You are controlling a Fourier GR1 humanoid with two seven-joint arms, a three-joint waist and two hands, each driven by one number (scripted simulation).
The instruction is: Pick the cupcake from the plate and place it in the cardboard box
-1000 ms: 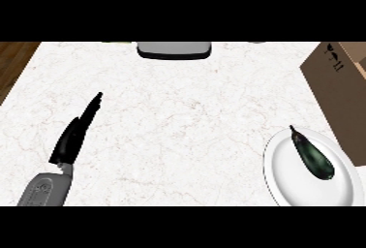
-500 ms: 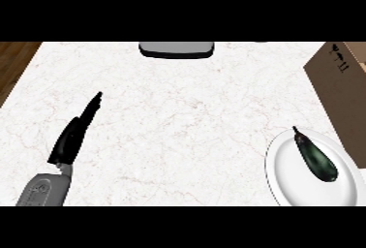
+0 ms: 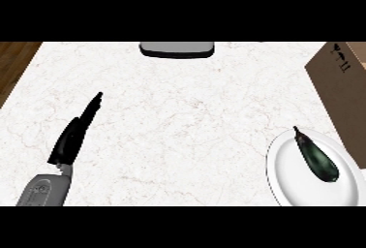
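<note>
A white plate point(image 3: 292, 180) lies at the counter's lower right. On it rests a dark, long, glossy thing point(image 3: 318, 157) with a thin stem, shaped like an eggplant; no cupcake shows. The brown cardboard box point(image 3: 344, 82) stands at the right edge, just behind the plate. My left hand point(image 3: 71, 138) is over the left part of the counter, seen edge-on with fingers straight and pointing away, holding nothing, far from the plate. My right hand is out of view.
A grey, dark-rimmed object point(image 3: 176, 49) sits at the counter's far edge, in the middle. Brown wood point(image 3: 14, 60) shows beyond the counter's left edge. White marble counter point(image 3: 193, 121) stretches between my left hand and the plate.
</note>
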